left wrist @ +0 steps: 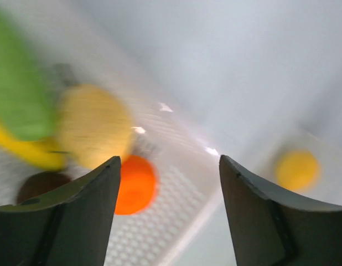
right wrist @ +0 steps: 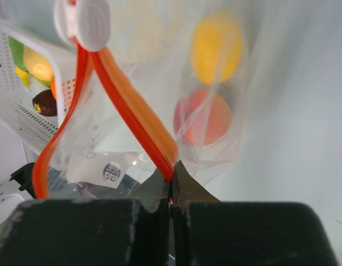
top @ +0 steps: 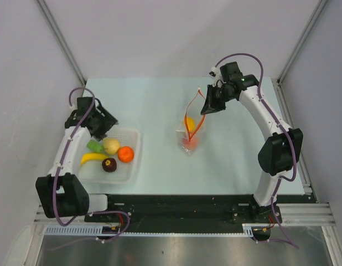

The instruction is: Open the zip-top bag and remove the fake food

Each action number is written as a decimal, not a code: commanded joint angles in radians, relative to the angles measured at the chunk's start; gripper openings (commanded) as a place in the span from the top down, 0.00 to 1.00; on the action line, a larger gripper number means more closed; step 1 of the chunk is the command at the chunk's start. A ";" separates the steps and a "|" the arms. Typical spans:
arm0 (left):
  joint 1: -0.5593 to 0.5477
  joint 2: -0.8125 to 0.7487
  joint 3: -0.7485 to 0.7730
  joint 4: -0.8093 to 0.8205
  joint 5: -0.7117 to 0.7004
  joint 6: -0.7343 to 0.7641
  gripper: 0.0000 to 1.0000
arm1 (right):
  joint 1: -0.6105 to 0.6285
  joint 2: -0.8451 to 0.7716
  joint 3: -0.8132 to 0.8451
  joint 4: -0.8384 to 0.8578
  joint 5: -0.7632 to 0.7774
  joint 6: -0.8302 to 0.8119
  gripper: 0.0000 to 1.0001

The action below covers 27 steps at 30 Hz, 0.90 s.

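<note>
Because the bag (top: 190, 132) is pinched by its red strip (right wrist: 132, 105) in the clenched right claw (right wrist: 171, 173) and hung over the middle of the tabletop (top: 160, 100), its mouth is held agape for reaching in. Two pieces of food (right wrist: 215, 47), yellow and peach, lie inside. The left claw (left wrist: 169, 160) is released, nothing in it, over the basket (top: 132, 166), where five pieces are gathered.

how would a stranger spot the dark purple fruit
Look at the white mesh basket at the left of the table. The dark purple fruit lies toward its near edge, between the yellow banana and the orange ball. It is the only dark piece.
</note>
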 commanded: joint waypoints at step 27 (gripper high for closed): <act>-0.780 0.417 0.639 0.166 0.211 0.215 1.00 | 0.098 -0.027 0.108 0.060 -0.075 0.181 1.00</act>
